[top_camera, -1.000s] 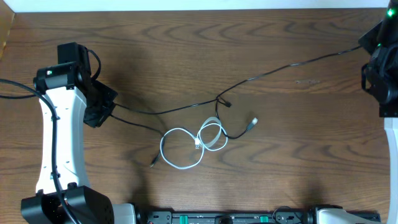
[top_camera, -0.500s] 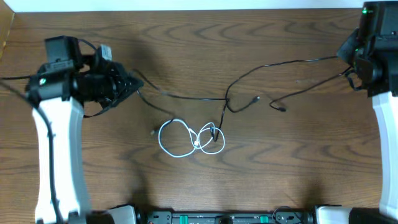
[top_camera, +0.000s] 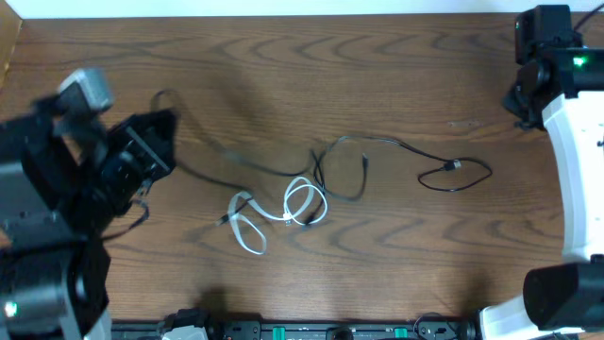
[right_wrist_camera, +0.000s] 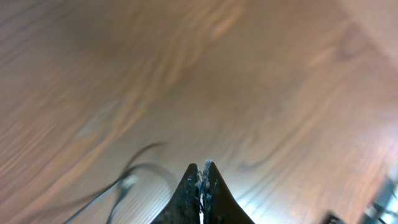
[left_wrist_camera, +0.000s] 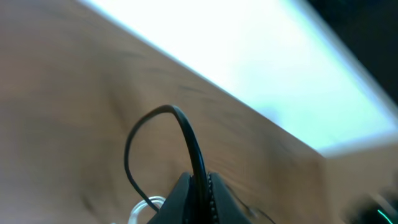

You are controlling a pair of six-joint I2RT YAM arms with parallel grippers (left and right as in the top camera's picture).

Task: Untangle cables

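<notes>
Judging the step as the pull-apart phase. Left gripper [left_wrist_camera: 200,186] was clamped shut on the first black cable [left_wrist_camera: 186,134], which arched up out of the fingertips in the left wrist view. Overhead, that cable ran from the left arm toward mid-table [top_camera: 283,57] and crossed the second black cable [top_camera: 396,144] just beside the white cable [top_camera: 304,203]. The white cable lay in small loops with a tail toward lower left. The second black cable lay slack to the right, ending in a loose loop with its plug [top_camera: 456,166]. Right gripper [right_wrist_camera: 202,177] was closed on nothing, at the far right edge, well apart from the cables.

Tangle not cleared; the black crossing remained. Next move, by my estimate: open the right gripper, lower it onto the slack second black cable, and draw it rightward against the left hold. Risk: the white coil dragging along.
</notes>
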